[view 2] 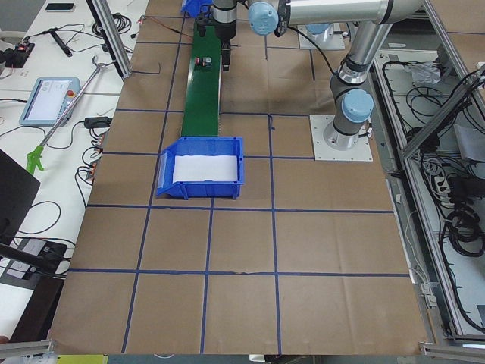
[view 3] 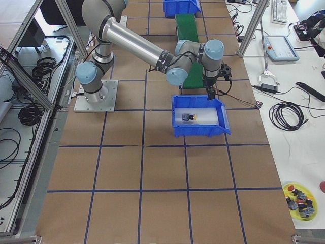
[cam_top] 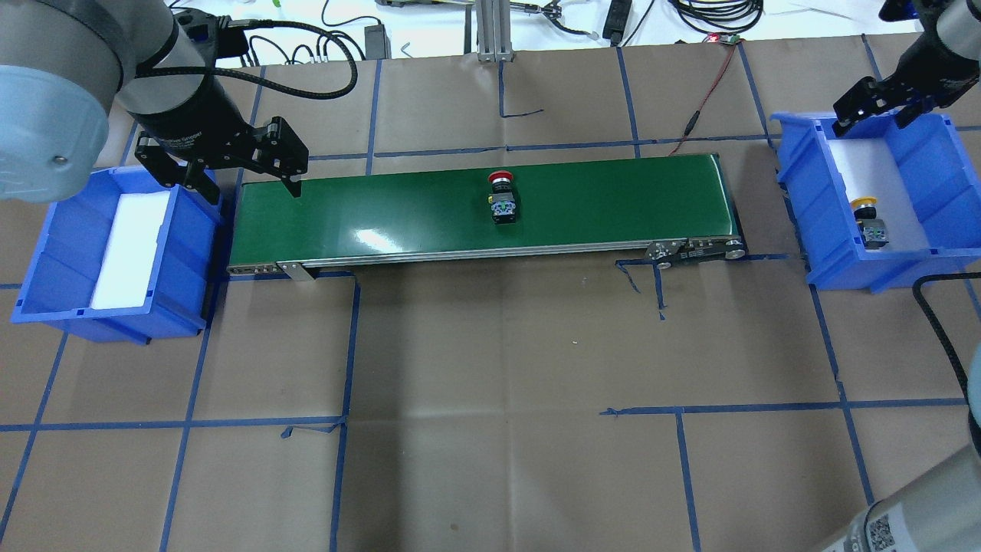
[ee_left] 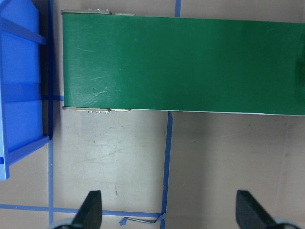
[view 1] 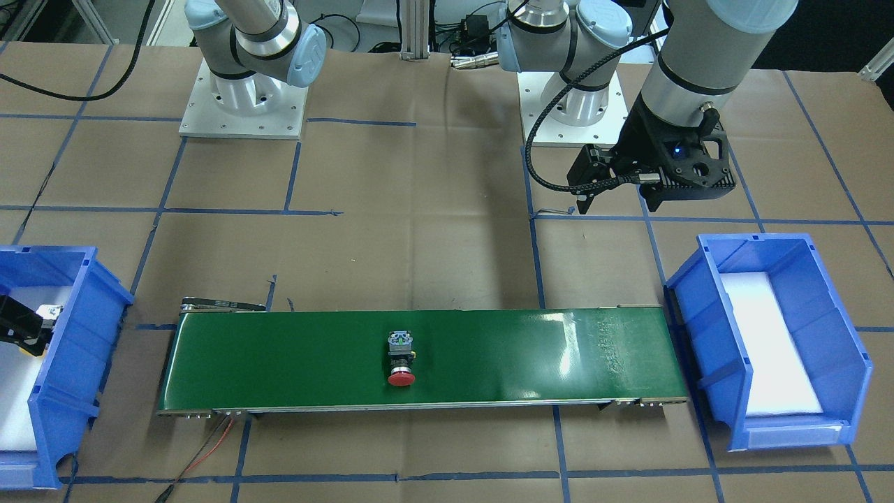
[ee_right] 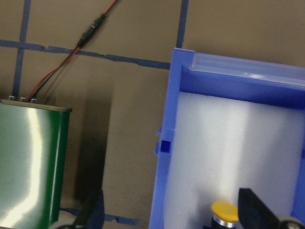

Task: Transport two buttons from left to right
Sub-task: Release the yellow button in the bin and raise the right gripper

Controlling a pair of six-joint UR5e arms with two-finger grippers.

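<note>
Yellow button [cam_top: 871, 222] is already parked in the right bin [cam_top: 797, 201], so the red button [cam_top: 502, 198], stranded mid-belt at the bin's 9 o'clock, probably gets grabbed next, with left gripper [cam_top: 253, 192] and right gripper [cam_top: 874, 119] both held spread and empty.

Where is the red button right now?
In the overhead view, the red button lies on its side around the middle of the green belt.

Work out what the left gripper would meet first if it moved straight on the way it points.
The left gripper would probably meet the paper-covered table, by a blue tape line, just short of the green conveyor belt; depth is unclear.
</note>
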